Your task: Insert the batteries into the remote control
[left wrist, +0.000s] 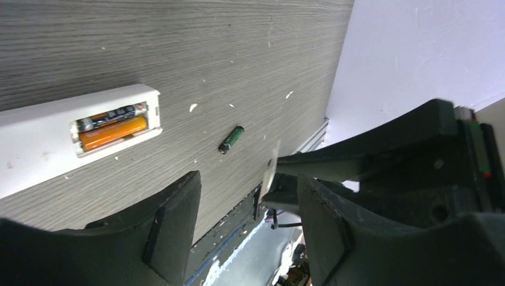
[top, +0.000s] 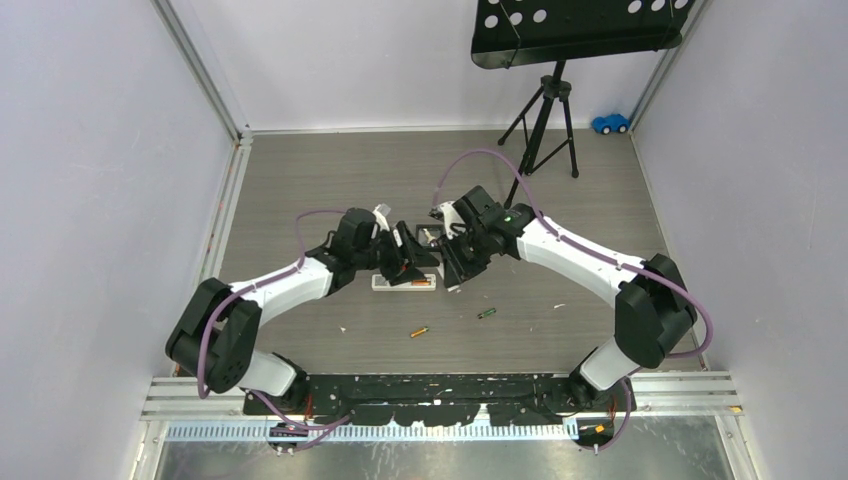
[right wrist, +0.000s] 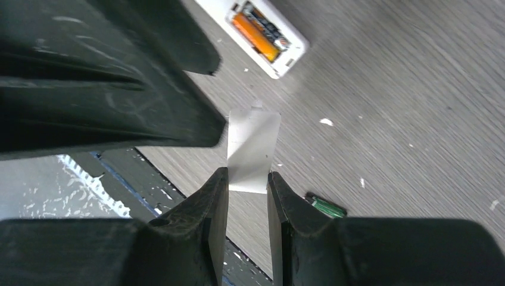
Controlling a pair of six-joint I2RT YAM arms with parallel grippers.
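The remote control lies on the desk, two batteries in its open back, a green battery loose nearby, while the right hand pinches a thin pale cover and the left hand gapes released beside it.

A: Where's the remote?
B: On the table, with two batteries side by side in its open bay.
A: Any others?
B: One loose battery lies in front of the remote, a second battery to its right, apart.
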